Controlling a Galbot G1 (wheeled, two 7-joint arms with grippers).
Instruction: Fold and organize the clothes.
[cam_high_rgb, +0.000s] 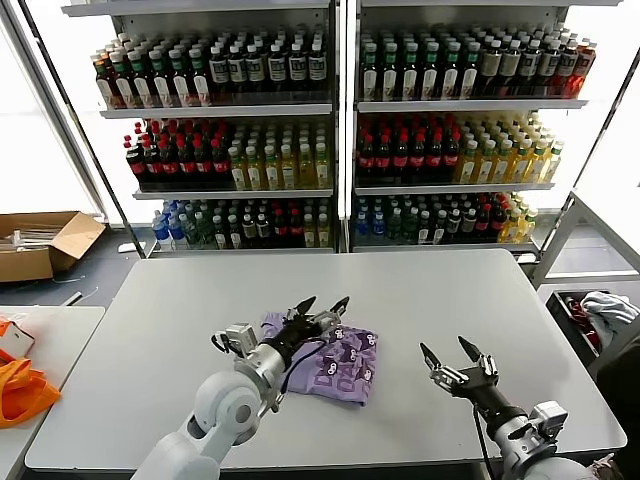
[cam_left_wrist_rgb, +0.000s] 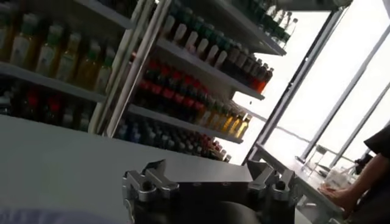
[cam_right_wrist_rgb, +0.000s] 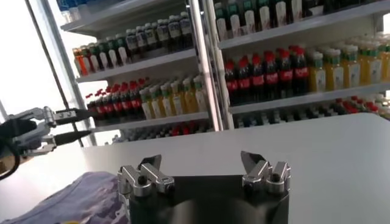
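folded purple shirt (cam_high_rgb: 335, 365) on table (cam_high_rgb: 150, 330) - left hand (cam_high_rgb: 322, 305) just above it, open, empty - right hand (cam_high_rgb: 450, 350) beside, open, empty.

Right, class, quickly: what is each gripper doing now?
Left gripper: open, above the folded T-shirt, holding nothing.
Right gripper: open, empty.

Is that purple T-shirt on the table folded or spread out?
Folded. The lavender T-shirt lies as a small compact bundle on the table, printed side up, no sleeves spread.
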